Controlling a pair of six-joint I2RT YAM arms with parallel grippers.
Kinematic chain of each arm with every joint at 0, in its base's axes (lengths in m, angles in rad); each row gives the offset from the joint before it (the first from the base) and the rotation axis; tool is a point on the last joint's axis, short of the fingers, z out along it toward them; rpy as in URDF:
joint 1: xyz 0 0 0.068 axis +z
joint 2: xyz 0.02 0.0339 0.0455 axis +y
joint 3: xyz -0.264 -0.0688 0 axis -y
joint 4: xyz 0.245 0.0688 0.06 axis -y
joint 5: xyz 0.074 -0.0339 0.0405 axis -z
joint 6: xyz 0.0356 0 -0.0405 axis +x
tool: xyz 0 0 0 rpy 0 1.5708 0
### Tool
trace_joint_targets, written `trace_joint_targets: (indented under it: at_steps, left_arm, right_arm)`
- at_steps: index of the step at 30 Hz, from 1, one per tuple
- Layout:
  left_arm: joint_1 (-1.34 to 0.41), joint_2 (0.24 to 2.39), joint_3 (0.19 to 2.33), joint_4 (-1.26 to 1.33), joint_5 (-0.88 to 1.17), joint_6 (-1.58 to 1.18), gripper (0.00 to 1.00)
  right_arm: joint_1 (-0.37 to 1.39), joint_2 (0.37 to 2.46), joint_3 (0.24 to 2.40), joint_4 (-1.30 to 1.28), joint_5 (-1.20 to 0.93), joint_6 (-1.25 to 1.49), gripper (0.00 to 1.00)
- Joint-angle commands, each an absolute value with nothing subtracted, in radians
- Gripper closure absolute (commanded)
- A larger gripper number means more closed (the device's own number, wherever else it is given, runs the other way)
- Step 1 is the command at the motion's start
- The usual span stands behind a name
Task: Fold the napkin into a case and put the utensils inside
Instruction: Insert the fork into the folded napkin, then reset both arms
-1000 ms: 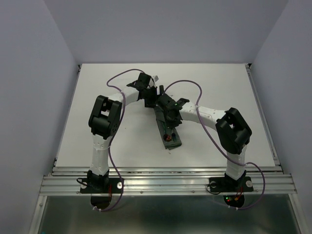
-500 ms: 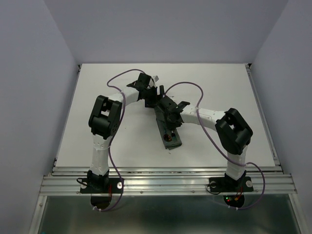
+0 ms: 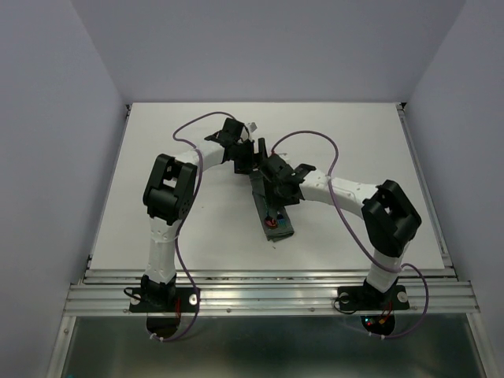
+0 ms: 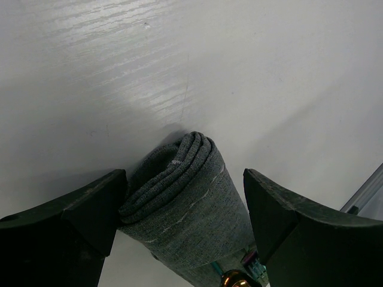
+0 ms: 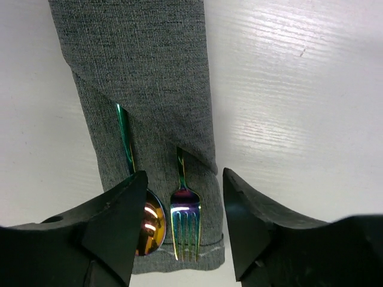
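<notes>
The napkin lies folded as a narrow dark grey case (image 3: 276, 217) (image 5: 149, 89) on the white table. A spoon (image 5: 149, 230) with a reddish-gold bowl and a slim fork (image 5: 185, 221) with a bluish-purple head are tucked under its diagonal flap, heads sticking out. My right gripper (image 5: 184, 179) (image 3: 277, 191) hovers open over the utensil heads, holding nothing. My left gripper (image 4: 182, 206) (image 3: 246, 161) stands open astride the case's far folded end (image 4: 179, 191). Its left finger (image 4: 72, 215) is against the cloth's edge and the right finger is apart from it.
The white table (image 3: 354, 142) is walled on three sides by grey panels. A metal rail (image 3: 268, 295) with both arm bases runs along the near edge. Purple cables (image 3: 311, 142) loop above the arms.
My right gripper has gone from shut to open and risen a little, uncovering the utensil heads. Its elbow swung right. The left arm stayed put.
</notes>
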State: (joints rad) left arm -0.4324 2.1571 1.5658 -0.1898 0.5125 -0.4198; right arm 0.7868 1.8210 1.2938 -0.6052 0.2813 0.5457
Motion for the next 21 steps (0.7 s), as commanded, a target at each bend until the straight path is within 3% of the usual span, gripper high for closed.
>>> trace_joint_targets:
  at_steps: [1,2,6,14,21]
  left_arm:
    - [-0.439,2.114,1.555,-0.229,0.502,-0.382,0.06]
    - [-0.439,2.090,1.551,-0.233,0.476,-0.373,0.01]
    - [-0.428,2.025,1.568,-0.267,0.394,-0.347,0.01]
    - [-0.417,1.884,1.709,-0.463,0.106,-0.279,0.01]
    - [-0.417,1.642,1.700,-0.525,-0.125,-0.287,0.01]
  right_arm:
    - [0.793,1.712,1.296,-0.627,0.343,0.569,0.33]
    - [0.793,1.672,1.295,-0.633,0.383,0.572,0.21]
    - [0.770,1.569,1.278,-0.666,0.572,0.624,0.01]
    - [0.508,1.312,1.155,-0.670,0.771,0.839,0.00]
    - [0.465,1.201,1.140,-0.670,0.900,0.868,0.00]
